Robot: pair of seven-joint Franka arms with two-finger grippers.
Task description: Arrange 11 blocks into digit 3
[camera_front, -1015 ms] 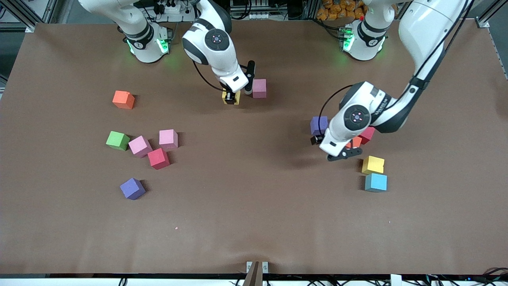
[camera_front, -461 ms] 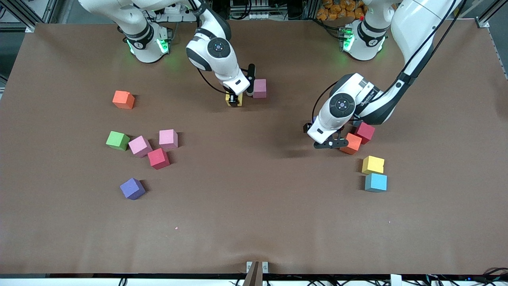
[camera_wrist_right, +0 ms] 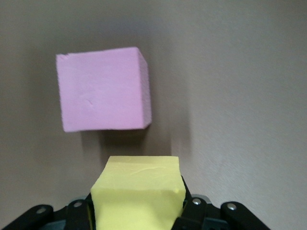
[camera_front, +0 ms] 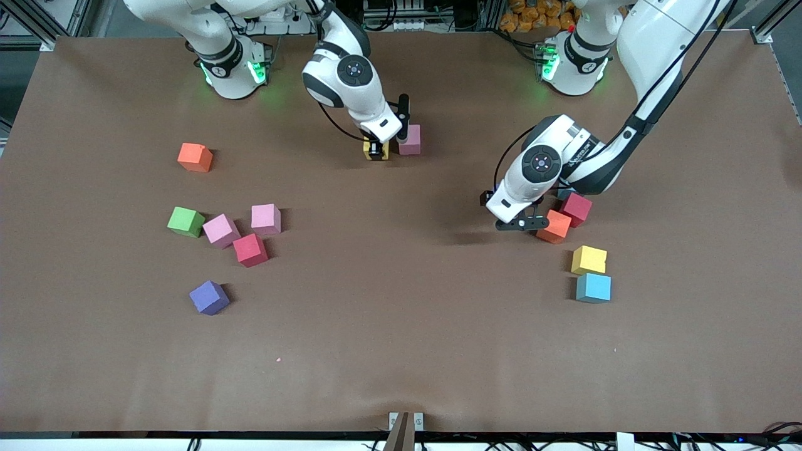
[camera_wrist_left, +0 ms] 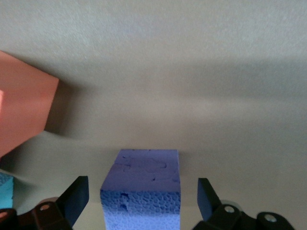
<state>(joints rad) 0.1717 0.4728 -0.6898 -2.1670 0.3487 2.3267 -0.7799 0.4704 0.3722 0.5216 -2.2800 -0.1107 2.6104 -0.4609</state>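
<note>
My right gripper is shut on a yellow block, held low right beside a pink block with a narrow gap between them. My left gripper stands open around a purple block on the table, its fingers apart from the block's sides. The left hand hides that block in the front view. An orange block and a red block lie close beside the left gripper. The other blocks lie scattered, and no digit 3 shape shows.
A yellow block and a light blue block touch toward the left arm's end. Toward the right arm's end lie an orange block, a green cube, two pink blocks, a red block and a purple block.
The left gripper moved from beside the orange block onto the purple block and now covers it. The right gripper carried the yellow block closer to the pink block.
</note>
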